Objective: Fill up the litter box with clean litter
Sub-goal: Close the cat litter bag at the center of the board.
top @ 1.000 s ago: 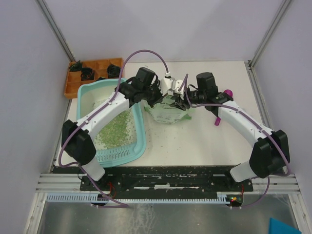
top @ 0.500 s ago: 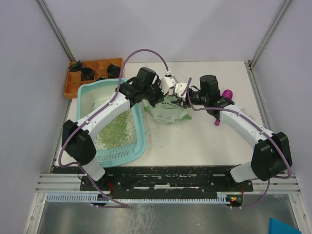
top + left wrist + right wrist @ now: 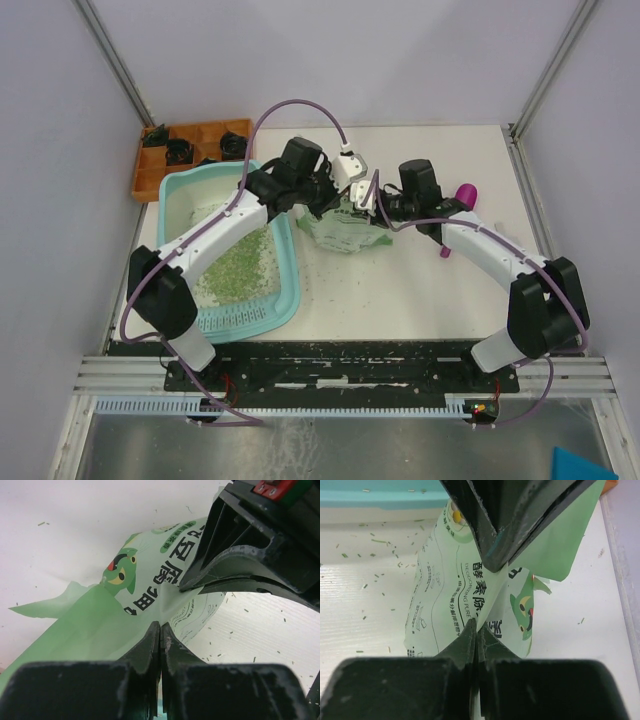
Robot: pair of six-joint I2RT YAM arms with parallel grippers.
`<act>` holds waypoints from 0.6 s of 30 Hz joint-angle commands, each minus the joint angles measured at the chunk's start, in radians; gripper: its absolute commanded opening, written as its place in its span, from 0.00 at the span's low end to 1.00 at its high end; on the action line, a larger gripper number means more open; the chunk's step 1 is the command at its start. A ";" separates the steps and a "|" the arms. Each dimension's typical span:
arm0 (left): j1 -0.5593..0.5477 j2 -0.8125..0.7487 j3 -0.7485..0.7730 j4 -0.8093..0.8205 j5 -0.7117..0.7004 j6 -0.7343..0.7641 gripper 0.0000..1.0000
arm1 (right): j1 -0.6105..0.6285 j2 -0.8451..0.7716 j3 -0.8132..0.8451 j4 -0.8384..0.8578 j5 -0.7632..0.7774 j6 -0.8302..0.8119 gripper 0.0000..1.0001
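update: my right pincer (image 3: 476, 626) just snapped shut on pale green printed plastic bag (image 3: 345, 230), just right of large light-teal plastic litter box (image 3: 288, 292). my left pincer (image 3: 160, 630) pinching bag too. green litter granules (image 3: 235, 268) only part-cover box floor, so guessing two-handed pour next.

Count on my desk (image 3: 420, 290): one litter box (image 3: 240, 322), one green bag (image 3: 345, 232), one magenta scoop (image 3: 465, 192), one orange tray (image 3: 150, 178). Litter (image 3: 235, 268): one patch in the box; stray grains too many to count. My arms: two, left arm (image 3: 215, 235) and right arm (image 3: 490, 250).

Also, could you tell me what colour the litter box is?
The litter box is light teal, clearest in the top external view.
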 commanded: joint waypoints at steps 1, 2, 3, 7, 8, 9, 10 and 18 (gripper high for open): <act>-0.014 -0.051 0.065 0.141 0.040 -0.027 0.03 | -0.004 -0.003 0.043 -0.054 0.063 -0.019 0.02; -0.014 -0.051 0.066 0.135 0.029 -0.020 0.03 | -0.016 -0.008 0.046 -0.066 0.072 -0.024 0.02; -0.014 -0.051 0.066 0.129 0.018 -0.011 0.03 | -0.034 -0.014 0.051 -0.086 0.074 -0.028 0.02; -0.007 -0.043 0.078 0.103 -0.013 0.010 0.03 | -0.114 -0.040 0.056 -0.174 0.072 -0.052 0.02; -0.004 -0.038 0.085 0.097 -0.015 0.011 0.03 | -0.136 -0.048 0.052 -0.190 0.071 -0.057 0.02; -0.001 -0.035 0.088 0.094 -0.015 0.014 0.03 | -0.154 -0.057 0.047 -0.205 0.071 -0.066 0.02; 0.002 -0.034 0.091 0.091 -0.016 0.017 0.03 | -0.171 -0.066 0.042 -0.223 0.072 -0.079 0.02; 0.048 -0.030 0.099 0.076 -0.006 0.033 0.03 | -0.243 -0.120 -0.027 -0.294 0.104 -0.127 0.02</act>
